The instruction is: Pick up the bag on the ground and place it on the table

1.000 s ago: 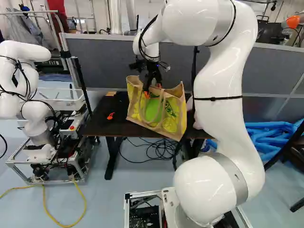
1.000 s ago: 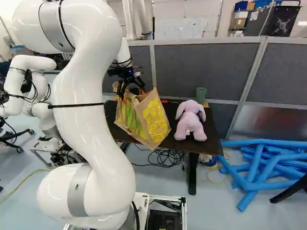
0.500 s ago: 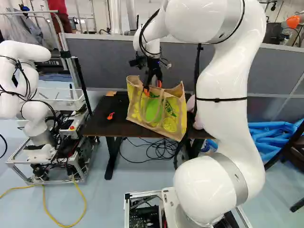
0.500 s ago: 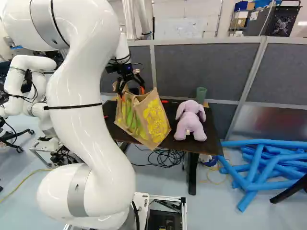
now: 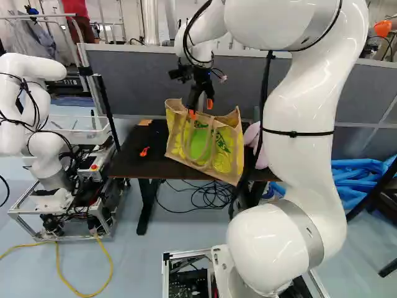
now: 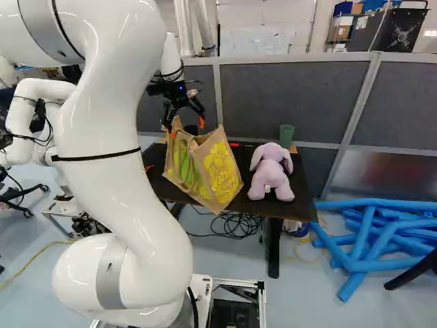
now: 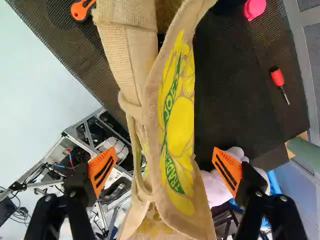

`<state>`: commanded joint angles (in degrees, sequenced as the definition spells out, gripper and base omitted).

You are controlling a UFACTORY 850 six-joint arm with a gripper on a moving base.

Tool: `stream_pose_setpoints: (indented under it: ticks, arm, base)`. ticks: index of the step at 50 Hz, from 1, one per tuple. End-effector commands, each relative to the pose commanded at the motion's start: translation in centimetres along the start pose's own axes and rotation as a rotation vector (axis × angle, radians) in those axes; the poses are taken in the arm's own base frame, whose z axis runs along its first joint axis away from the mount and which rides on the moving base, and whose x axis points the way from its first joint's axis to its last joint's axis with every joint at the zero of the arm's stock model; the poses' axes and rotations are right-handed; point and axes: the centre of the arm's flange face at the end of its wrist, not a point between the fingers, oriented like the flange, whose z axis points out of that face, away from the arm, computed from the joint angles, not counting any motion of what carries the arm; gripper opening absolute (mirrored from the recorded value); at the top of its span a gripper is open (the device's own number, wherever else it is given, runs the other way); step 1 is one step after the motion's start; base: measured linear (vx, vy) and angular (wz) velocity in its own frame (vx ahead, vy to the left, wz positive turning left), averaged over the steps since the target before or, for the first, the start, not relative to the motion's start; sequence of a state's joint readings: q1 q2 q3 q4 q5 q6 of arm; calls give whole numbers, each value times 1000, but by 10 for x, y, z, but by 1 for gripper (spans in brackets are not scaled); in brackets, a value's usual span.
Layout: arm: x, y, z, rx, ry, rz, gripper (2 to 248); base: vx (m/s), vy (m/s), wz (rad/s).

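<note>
The tan bag (image 5: 224,149) with yellow and green print stands on the dark table (image 5: 139,162), leaning a little at its front edge. My gripper (image 5: 201,108) is over the bag's top, its fingertips near the upper rim. In the right base view the gripper (image 6: 186,128) hangs above the same bag (image 6: 217,171). The wrist view shows the gripper (image 7: 165,171) open wide, one orange pad to each side of the bag (image 7: 177,125), neither clearly touching it. The bag's handle loops hang loose.
A lilac plush toy (image 6: 271,172) sits beside the bag, with a green cup (image 6: 287,133) behind it. A red screwdriver (image 7: 277,77) and an orange tool (image 7: 81,9) lie on the table. Another robot (image 5: 43,124) stands at the left; a grey partition (image 6: 293,96) rises behind.
The gripper has risen from the bag's top, and the upper arm has swung back, toward the right of the left base view. The bag has stayed on the table.
</note>
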<state>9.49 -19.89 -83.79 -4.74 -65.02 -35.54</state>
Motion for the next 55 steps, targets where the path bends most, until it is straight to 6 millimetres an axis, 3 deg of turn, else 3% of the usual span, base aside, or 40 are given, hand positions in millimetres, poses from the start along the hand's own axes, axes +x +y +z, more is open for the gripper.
stream_pose_setpoints:
  ticks: [55]
  arm:
    - [-39,-17,-84,48,-73,20,247]
  base:
    - [0,0,0]
